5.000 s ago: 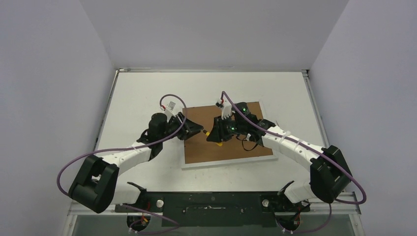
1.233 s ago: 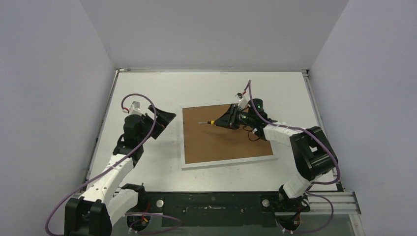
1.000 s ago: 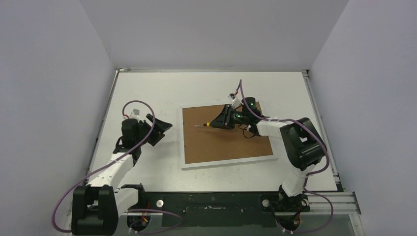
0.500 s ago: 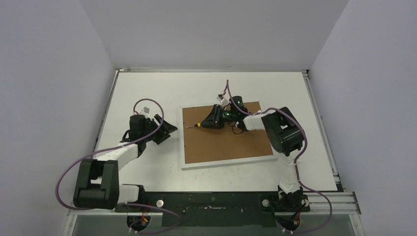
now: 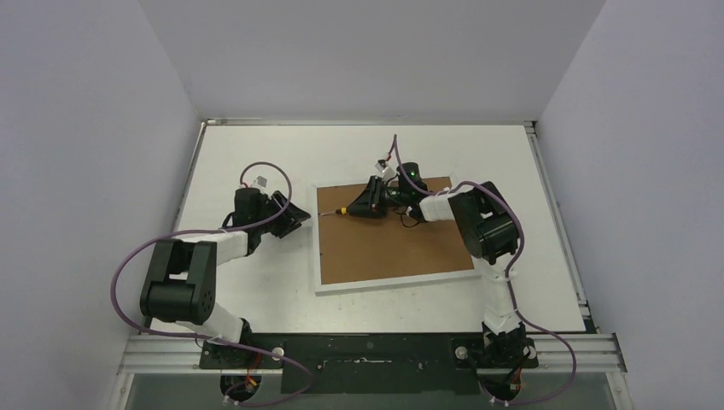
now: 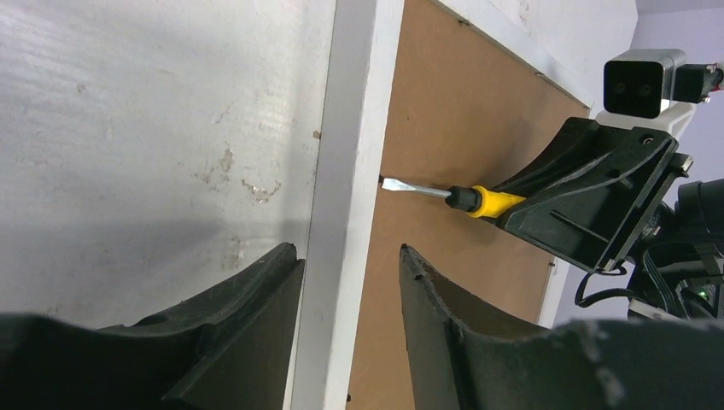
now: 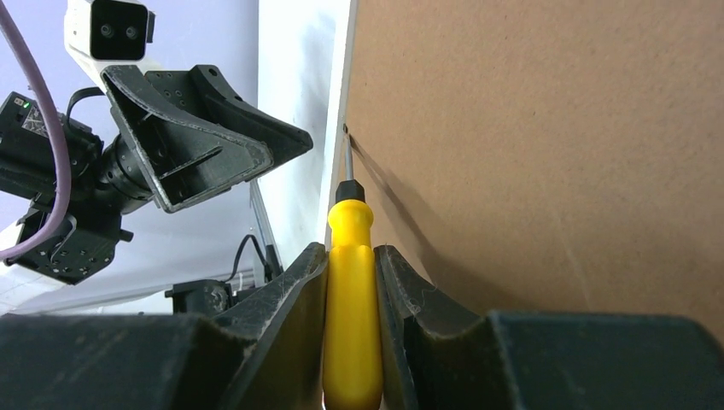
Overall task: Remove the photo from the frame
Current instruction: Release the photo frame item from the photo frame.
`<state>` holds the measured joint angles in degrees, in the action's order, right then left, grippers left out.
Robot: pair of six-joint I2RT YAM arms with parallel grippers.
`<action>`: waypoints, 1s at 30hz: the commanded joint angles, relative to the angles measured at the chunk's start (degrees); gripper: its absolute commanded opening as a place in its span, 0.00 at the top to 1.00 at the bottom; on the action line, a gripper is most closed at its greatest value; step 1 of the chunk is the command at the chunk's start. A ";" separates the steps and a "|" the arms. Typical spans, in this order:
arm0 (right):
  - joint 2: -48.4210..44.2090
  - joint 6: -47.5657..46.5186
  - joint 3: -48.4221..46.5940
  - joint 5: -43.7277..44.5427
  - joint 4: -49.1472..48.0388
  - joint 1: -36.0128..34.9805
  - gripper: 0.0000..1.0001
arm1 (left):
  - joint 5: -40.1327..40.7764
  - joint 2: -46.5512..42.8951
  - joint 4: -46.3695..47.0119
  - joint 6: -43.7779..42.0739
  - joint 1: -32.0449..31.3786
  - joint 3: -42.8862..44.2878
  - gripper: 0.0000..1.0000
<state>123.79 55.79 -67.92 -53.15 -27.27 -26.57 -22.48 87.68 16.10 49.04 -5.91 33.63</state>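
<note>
Tightly clenched by the right gripper point(image 7: 350, 252): a yellow-handled screwdriver point(image 7: 347, 218).
Left gripper point(image 6: 346, 249), parted astride the flat white frame point(image 6: 354, 128), is shown wrist-side and from above.

We log soft, even light from above in the top view, a broad grey shadow on the table point(image 6: 128, 128) ahead of the left gripper point(image 6: 346, 256), its near fingers point(image 6: 248, 342) slightly soft while the screwdriver point(image 6: 444, 195) reads crisp.
</note>
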 commanded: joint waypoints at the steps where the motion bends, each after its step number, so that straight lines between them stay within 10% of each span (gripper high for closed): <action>1: 1.71 -1.21 -2.64 1.02 0.73 0.35 0.95 | 0.02 2.42 3.72 -1.66 -0.24 3.79 0.57; 30: 3.01 -3.11 -10.58 5.36 23.61 -0.39 0.95 | -2.08 12.69 2.13 -4.21 -2.58 11.78 0.75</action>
<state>125.47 54.70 -76.99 -53.52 -11.31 -26.39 -23.18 99.02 17.50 46.30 -7.77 43.00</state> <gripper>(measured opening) 0.220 0.261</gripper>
